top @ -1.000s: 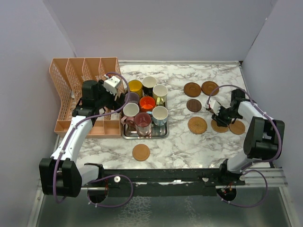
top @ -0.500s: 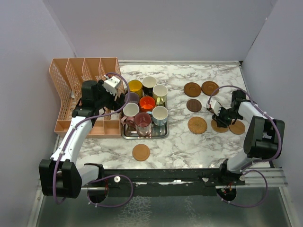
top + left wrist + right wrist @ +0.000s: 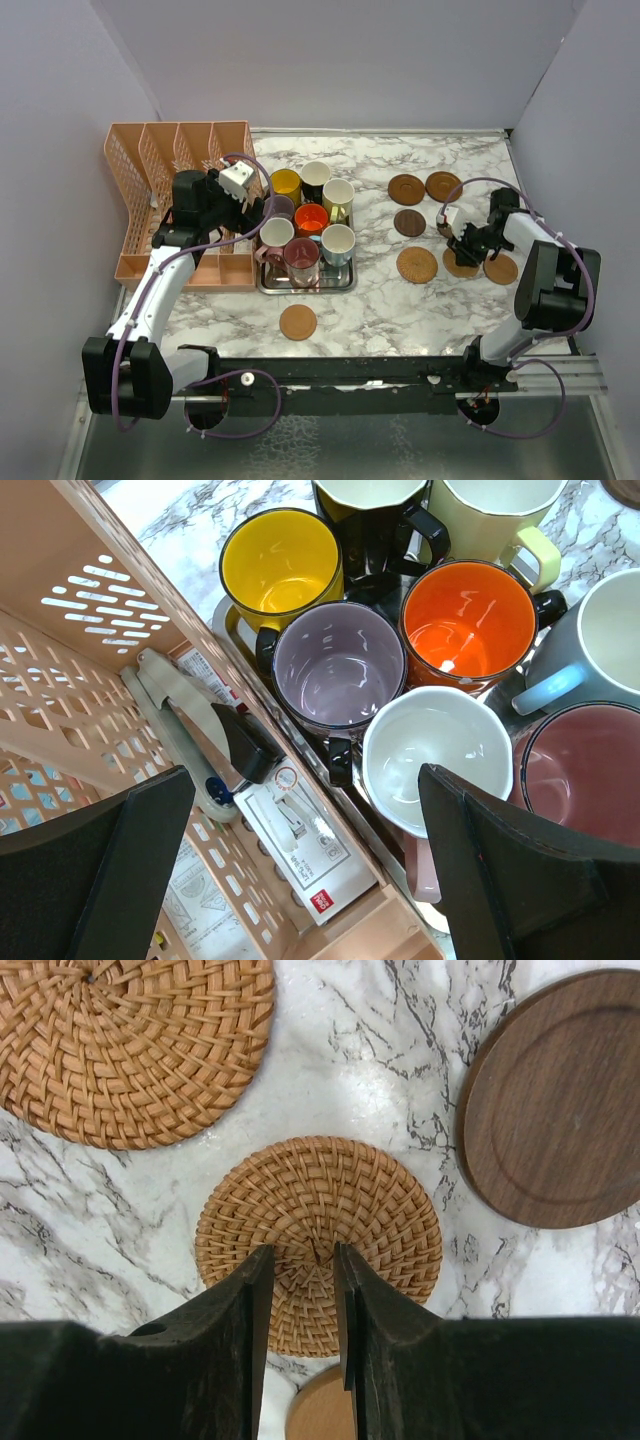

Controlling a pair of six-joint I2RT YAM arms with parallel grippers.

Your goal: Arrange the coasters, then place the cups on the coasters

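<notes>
Step in hand: arranging coasters, cups not started. Right gripper (image 3: 300, 1255) sits low over the small woven coaster (image 3: 385, 1215), fingers narrow, weave showing in the gap. I can't tell if the tips touch it. Another woven coaster (image 3: 130, 1040) and a wood one (image 3: 560, 1110) lie near. Left gripper (image 3: 305, 780) hangs over the cups (image 3: 340, 665), fingers wide, holding nothing. All cups are on the tray (image 3: 305, 288). Next, I'd guess: space that coaster out, which needs purchase on a thin edge. Bench (image 3: 380, 305) is glossy marble, so it may slide. Plain pale walls, rack (image 3: 150, 200) at left.
</notes>
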